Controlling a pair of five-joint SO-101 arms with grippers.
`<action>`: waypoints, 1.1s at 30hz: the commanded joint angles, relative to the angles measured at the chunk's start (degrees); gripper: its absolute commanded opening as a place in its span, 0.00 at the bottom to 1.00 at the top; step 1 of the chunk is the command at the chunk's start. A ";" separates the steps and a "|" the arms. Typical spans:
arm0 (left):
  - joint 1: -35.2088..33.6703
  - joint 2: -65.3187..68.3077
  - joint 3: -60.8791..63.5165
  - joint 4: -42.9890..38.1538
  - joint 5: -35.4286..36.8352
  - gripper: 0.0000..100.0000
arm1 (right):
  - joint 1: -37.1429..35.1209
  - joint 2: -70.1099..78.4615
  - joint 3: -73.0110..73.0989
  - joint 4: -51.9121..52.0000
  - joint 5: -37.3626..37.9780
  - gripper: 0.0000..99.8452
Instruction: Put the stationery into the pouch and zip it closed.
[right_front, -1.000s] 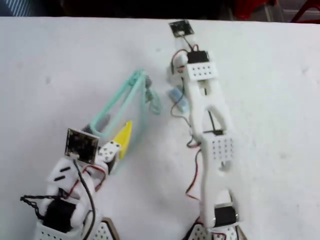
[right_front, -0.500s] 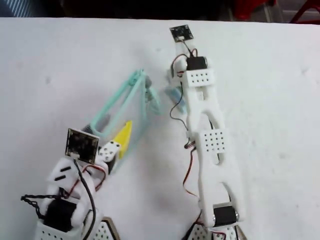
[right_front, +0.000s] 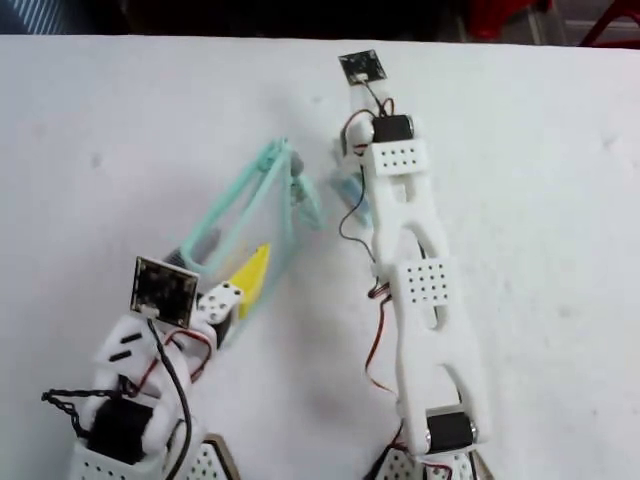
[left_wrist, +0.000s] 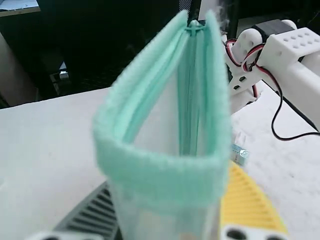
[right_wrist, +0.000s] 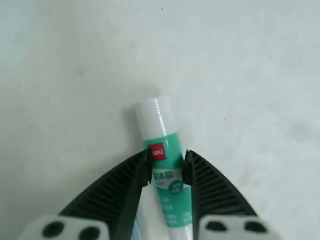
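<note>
Clamping a glue stick (right_wrist: 156, 125), half-hidden from above, the right gripper (right_wrist: 166, 162) lies near the gaping pouch (left_wrist: 165, 172) pinched by the left gripper (left_wrist: 170, 200).

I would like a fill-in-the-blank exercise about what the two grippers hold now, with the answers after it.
The left gripper holds the pouch with its mouth ___.
One of its fingers is grey, the other ___.
The right gripper is shut on the glue stick, which lies on the ___.
Answers: open; yellow; table.
</note>
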 joint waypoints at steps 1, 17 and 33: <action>0.75 -0.31 -0.70 -0.18 -0.18 0.24 | 0.31 -0.22 -0.53 1.80 0.70 0.16; 0.75 -0.31 -0.70 -0.18 -0.26 0.24 | 1.71 -0.31 -0.62 1.45 0.70 0.02; 0.75 -0.31 -0.70 -0.18 -0.26 0.24 | 2.33 3.91 -12.75 10.15 0.26 0.02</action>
